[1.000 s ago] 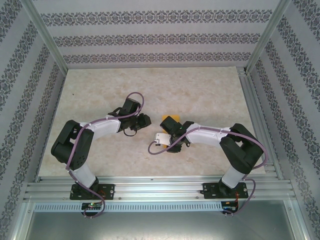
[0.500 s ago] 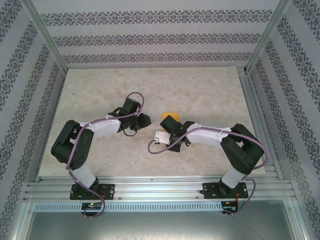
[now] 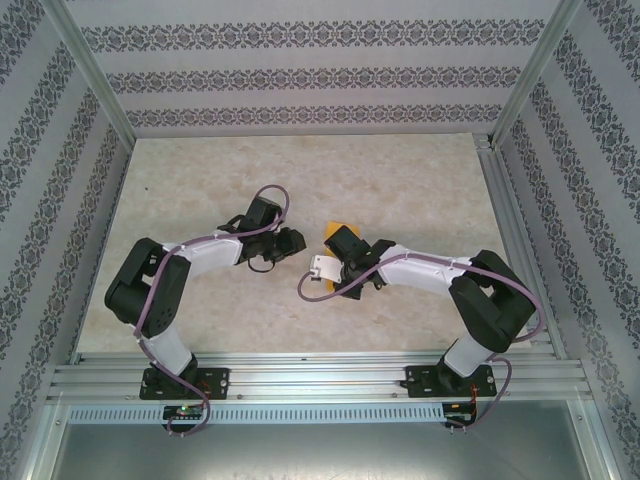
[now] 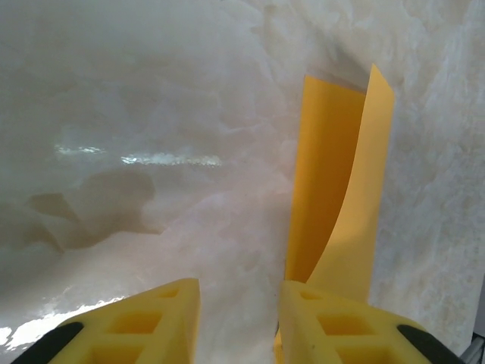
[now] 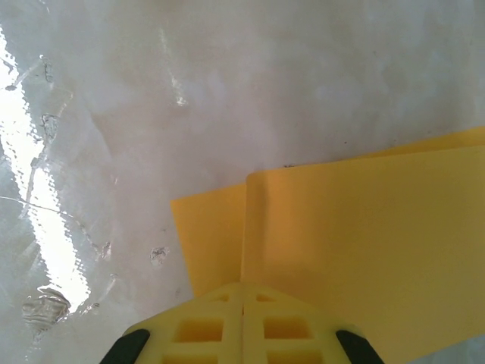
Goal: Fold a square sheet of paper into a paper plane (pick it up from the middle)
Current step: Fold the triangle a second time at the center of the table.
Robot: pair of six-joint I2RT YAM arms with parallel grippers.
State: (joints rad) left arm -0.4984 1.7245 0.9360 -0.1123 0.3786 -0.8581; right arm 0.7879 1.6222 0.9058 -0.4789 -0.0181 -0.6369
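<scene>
The square sheet of paper (image 5: 364,243) is orange-yellow and lies partly doubled over, one layer raised along a crease. My right gripper (image 5: 242,287) is shut on that raised crease, its jaws pressed together. From above, a corner of the sheet (image 3: 337,228) peeks out beside the right gripper (image 3: 340,245) at the table's middle. In the left wrist view the sheet (image 4: 341,167) stands up as a curved strip just beyond and right of my right-hand finger (image 4: 341,318). My left gripper (image 4: 239,292) is open, with bare table between its jaws. It sits left of the sheet (image 3: 292,240).
The marble-patterned table (image 3: 400,180) stretches far beyond both grippers. An aluminium rail (image 3: 510,230) bounds its right side and a wider one (image 3: 320,375) runs along the front by the arm bases. Patterned walls enclose the back and sides.
My right gripper has closed on the sheet's crease and shifted slightly toward the back. Less yellow shows from above. The left jaws have widened a little.
</scene>
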